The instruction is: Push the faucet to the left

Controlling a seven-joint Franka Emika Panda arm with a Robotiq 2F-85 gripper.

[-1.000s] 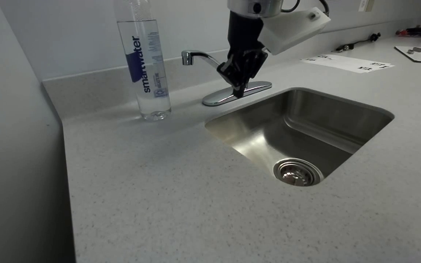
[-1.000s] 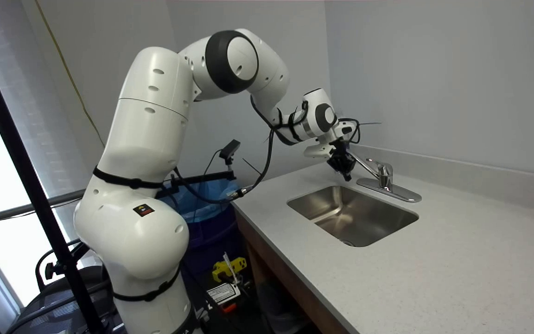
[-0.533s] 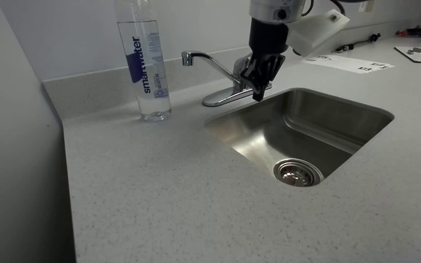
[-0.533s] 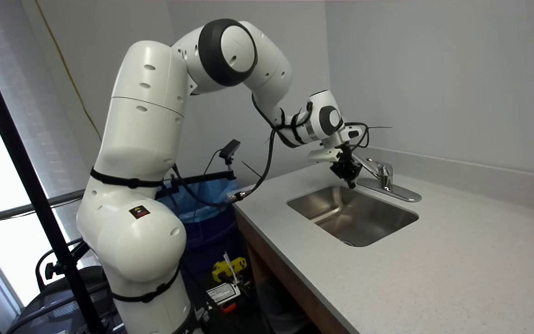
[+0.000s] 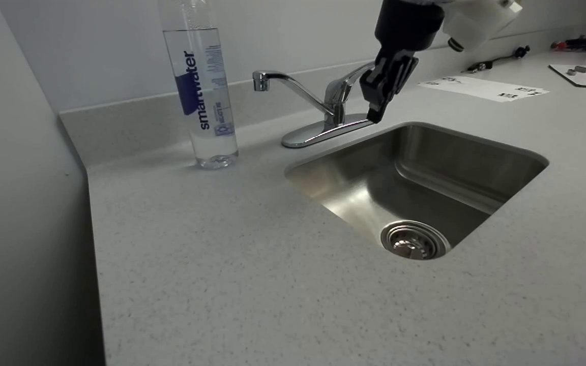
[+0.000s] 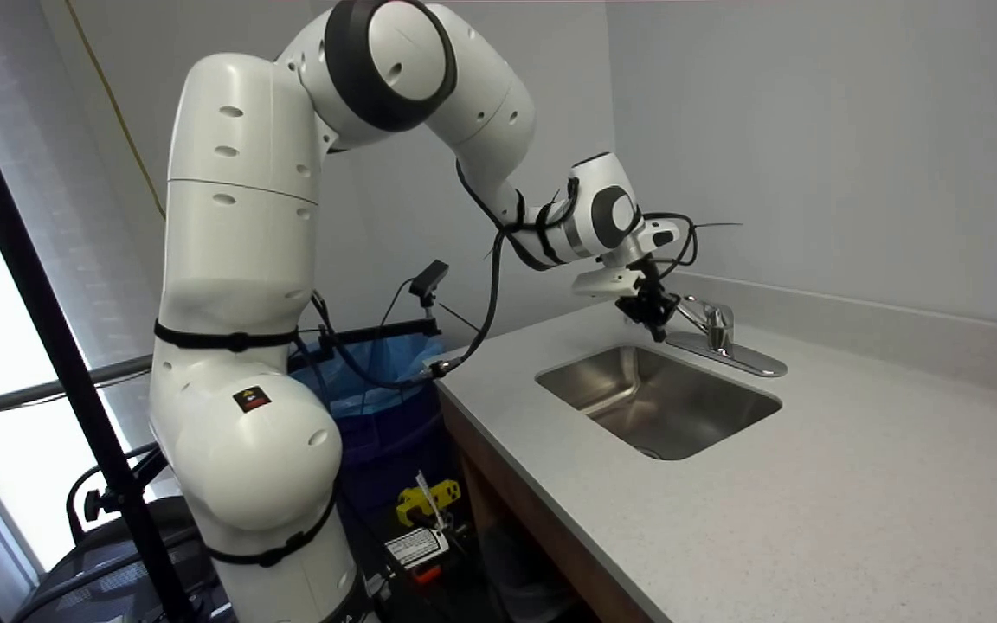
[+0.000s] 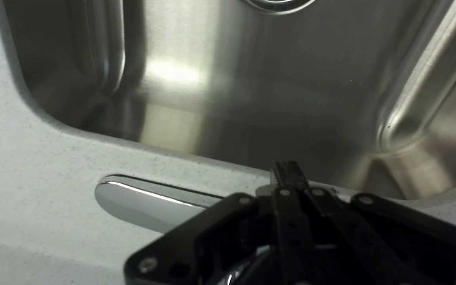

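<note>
Speckled counter (image 5: pixel 211 254), grey wall (image 6: pixel 810 156) — hand (image 7: pixel 288 167) near faucet (image 5: pixel 339 112).

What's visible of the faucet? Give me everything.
The faucet looks like shiny chrome. Its long, round-ended base plate lies flat on the counter beside the sink. A short upright body carries a single lever handle, angled up, and a thin spout that slants up to a downturned outlet; in an exterior view this ends left of the sink. There the closed gripper hides one plate end; whether it touches the faucet can't be told. The wrist view shows little of the faucet beyond one rounded plate end.
</note>
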